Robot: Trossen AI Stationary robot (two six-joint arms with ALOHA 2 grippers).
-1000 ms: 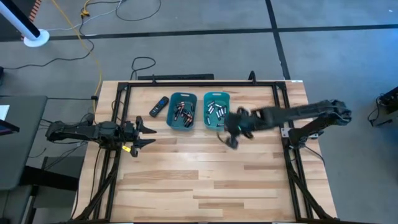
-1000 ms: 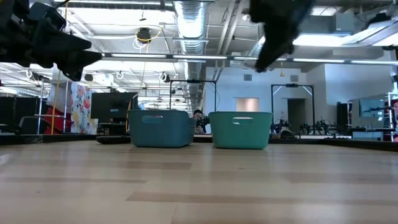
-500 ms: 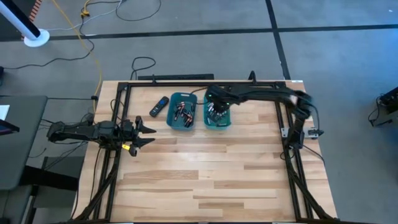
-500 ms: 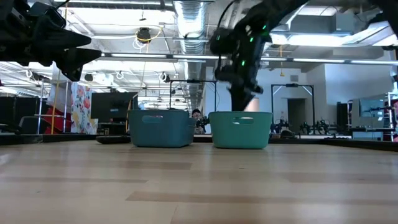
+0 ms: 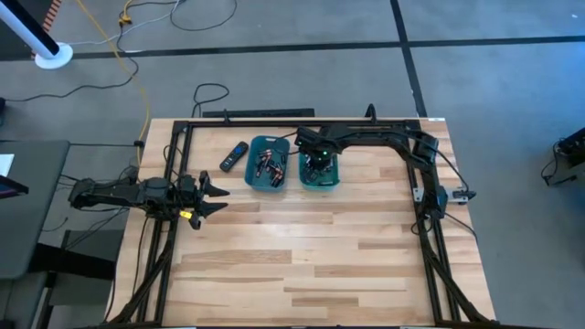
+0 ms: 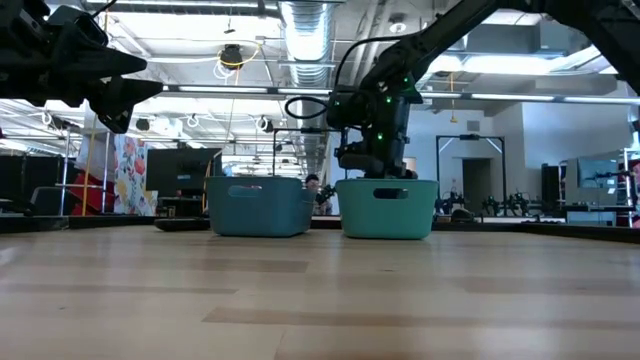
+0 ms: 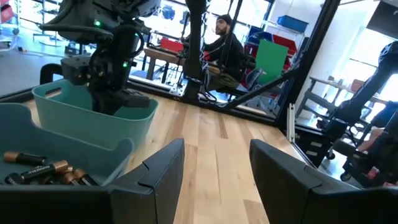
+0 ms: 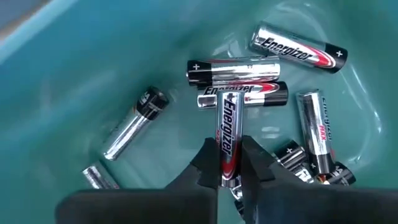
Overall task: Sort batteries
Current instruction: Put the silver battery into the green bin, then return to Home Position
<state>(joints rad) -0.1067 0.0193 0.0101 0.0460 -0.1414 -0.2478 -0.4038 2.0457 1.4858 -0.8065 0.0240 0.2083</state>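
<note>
Teal plastic marks two bins at the upper middle of the high view, on the wooden bench (image 5: 302, 256). The left bin (image 5: 267, 164) holds dark batteries (image 5: 271, 165); the right bin (image 5: 319, 164) has the right gripper (image 5: 316, 167) dipped into it. The left gripper (image 5: 216, 197) hovers at the left edge, jaws partly open and empty. A black remote (image 5: 234, 155) lies left of the bins.

Low view: the right gripper (image 6: 378, 168) hangs at the right bin's (image 6: 387, 208) rim.

Left wrist view: copper-ended batteries (image 7: 43, 170) lie in the near bin (image 7: 56, 149).

Right wrist view: the jaws begin to open over one silver battery (image 8: 227, 134), still nearly closed, among other silver batteries (image 8: 249, 74) on the bin floor.
</note>
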